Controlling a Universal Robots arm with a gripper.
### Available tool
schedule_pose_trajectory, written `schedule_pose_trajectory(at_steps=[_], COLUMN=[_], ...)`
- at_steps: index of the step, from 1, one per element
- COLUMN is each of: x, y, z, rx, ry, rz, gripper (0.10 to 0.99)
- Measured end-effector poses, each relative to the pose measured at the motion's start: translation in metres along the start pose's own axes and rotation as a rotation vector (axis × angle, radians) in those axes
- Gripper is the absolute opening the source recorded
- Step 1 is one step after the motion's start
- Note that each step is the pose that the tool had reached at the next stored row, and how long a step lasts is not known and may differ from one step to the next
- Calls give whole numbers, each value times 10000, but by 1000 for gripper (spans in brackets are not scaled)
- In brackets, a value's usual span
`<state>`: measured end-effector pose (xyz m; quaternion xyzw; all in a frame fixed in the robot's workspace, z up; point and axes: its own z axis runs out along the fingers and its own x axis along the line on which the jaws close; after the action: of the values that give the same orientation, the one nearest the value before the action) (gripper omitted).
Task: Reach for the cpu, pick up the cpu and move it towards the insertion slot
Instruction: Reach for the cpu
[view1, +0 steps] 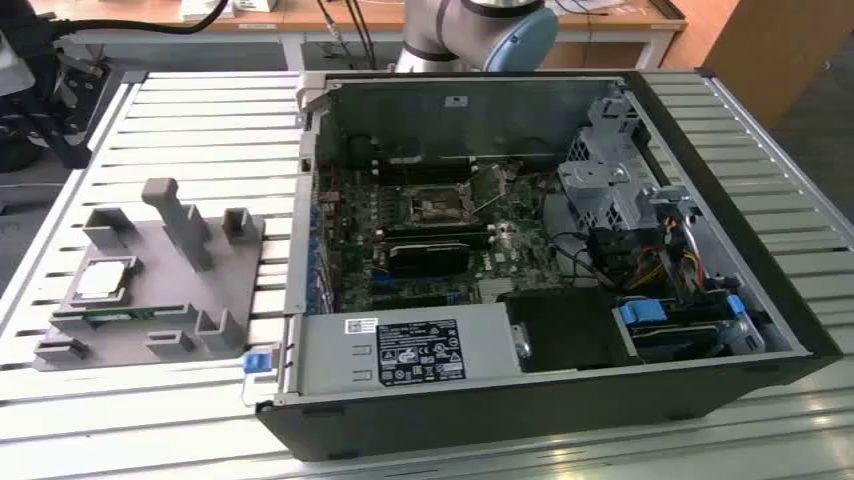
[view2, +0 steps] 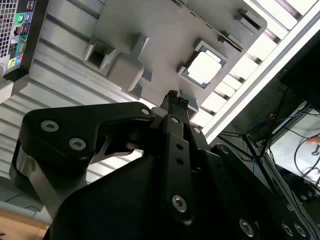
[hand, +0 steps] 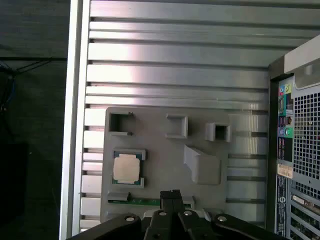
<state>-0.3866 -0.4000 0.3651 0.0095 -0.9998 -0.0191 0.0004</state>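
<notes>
The cpu (view1: 106, 279), a flat square chip with a shiny silver top, lies in its pocket on a grey holder (view1: 220, 275) at the exterior view's left. Both wrist views look down on the cpu (hand: 126, 167) (view2: 205, 67) from well above. My gripper (hand: 170, 195) (view2: 173, 97) hangs over the holder's edge, off to one side of the chip and apart from it, shut with nothing between its fingers. The insertion slot (view1: 438, 208), a dark square socket in a silver bracket, sits on the green board inside the open computer case (view1: 534, 400).
A green memory stick (hand: 140, 202) (view1: 127, 317) lies in the holder beside the cpu, and a tall grey post (view1: 180, 220) rises from the holder. The slatted metal table (view1: 200, 110) carries everything. The case's rear panel (hand: 300, 150) stands close to the holder.
</notes>
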Motion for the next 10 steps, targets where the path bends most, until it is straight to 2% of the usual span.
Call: schedule_pose_trajectory(at_steps=[7,10], x=[1,30], y=[0,-1], z=[0,0], rx=[1,0], ry=[1,0], rz=[0,1], gripper=[106,106])
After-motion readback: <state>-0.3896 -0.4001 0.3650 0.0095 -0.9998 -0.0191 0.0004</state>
